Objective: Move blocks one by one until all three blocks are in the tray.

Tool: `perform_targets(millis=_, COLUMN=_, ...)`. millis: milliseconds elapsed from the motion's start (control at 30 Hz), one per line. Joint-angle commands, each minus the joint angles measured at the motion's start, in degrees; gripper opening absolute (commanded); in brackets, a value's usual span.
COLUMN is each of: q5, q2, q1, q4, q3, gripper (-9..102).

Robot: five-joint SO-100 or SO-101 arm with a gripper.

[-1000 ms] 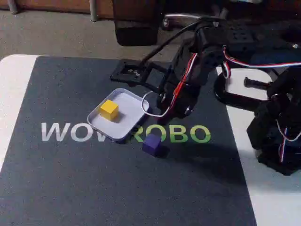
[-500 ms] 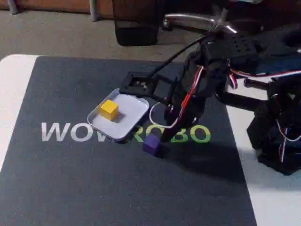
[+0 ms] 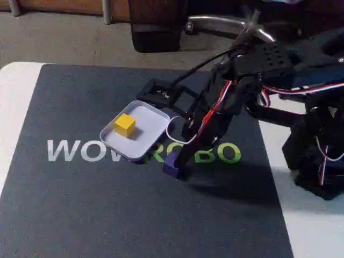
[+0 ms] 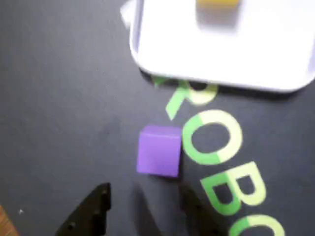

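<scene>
My fingers (image 4: 147, 209) are spread apart with nothing between them, hovering low over the dark mat (image 3: 80, 204) just short of the purple block (image 4: 158, 150), which sits on the mat beside the green "ROBO" lettering (image 4: 216, 147). In the fixed view the purple block (image 3: 171, 164) lies just outside the tray (image 3: 148, 146), near its rim. The yellow block (image 3: 124, 124) rests inside the tray on my surface (image 3: 16, 107).

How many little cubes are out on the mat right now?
2. The yellow cube sits inside the pale tray. The purple cube rests on the dark mat just outside the tray, with the open jaws right by it. A third may be hidden from these views.
</scene>
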Motion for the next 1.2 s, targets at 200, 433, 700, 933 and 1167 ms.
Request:
perform_targets(millis=200, q5=-0.18, q2=0.35, q1=0.09, q4=-4.39, q3=1.85, gripper=15)
perform_targets(millis=433, q5=0.09, q2=-2.37, q1=0.26, q4=-6.59, q3=1.85, gripper=16)
perform_targets(millis=700, q5=-1.05, q2=-8.35, q1=2.11, q4=-11.43, q3=1.85, gripper=16)
perform_targets(millis=933, q5=-1.67, q2=-11.60, q1=2.29, q4=-13.10, q3=1.58, gripper=13)
perform_targets(millis=1167, q5=-0.44, q2=-9.49, q1=2.37, q4=-14.50, q3=0.97, gripper=-8)
